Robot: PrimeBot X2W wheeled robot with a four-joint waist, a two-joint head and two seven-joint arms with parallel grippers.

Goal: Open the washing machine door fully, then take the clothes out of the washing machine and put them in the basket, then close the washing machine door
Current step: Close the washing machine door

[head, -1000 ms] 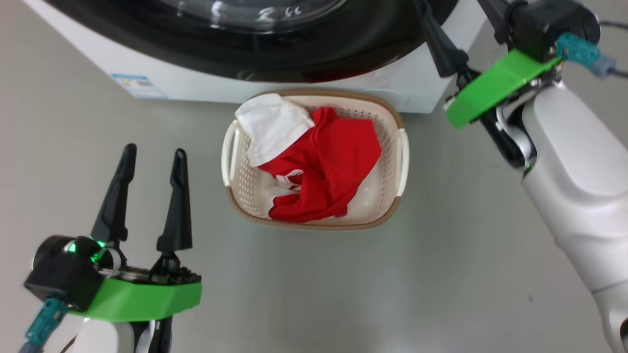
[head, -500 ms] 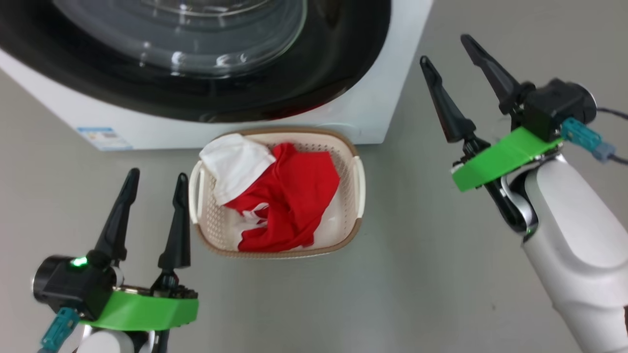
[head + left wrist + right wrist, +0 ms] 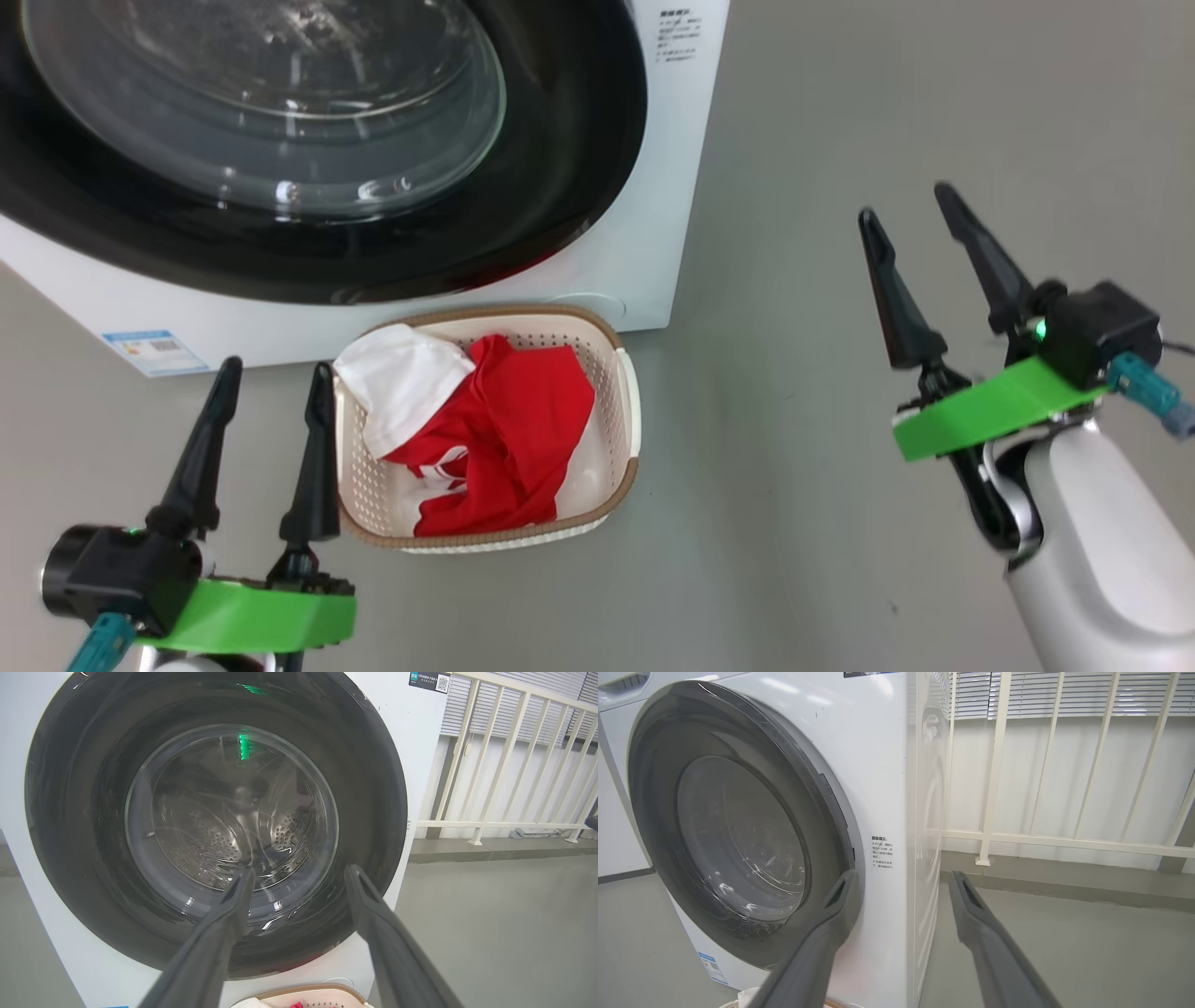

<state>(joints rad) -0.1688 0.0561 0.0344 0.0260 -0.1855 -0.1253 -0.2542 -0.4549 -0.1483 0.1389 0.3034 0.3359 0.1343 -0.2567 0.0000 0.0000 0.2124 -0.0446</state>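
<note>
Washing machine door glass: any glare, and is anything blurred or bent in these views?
Head view: white highlights streak the washing machine door glass; the right gripper fingertips look slightly smeared. Left wrist view: a green light reflects in the glass; the left gripper fingers look soft. Right wrist view: little glare; the railing bars lean with the wide lens.

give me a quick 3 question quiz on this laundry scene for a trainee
1. True or false: the door is shut.
2. Where are the clothes? A) in the drum B) in the basket C) on the floor
3. Fill in: the left gripper and right gripper both have their jaws ___.

Key: 1 true; 2 B; 3 open
</note>
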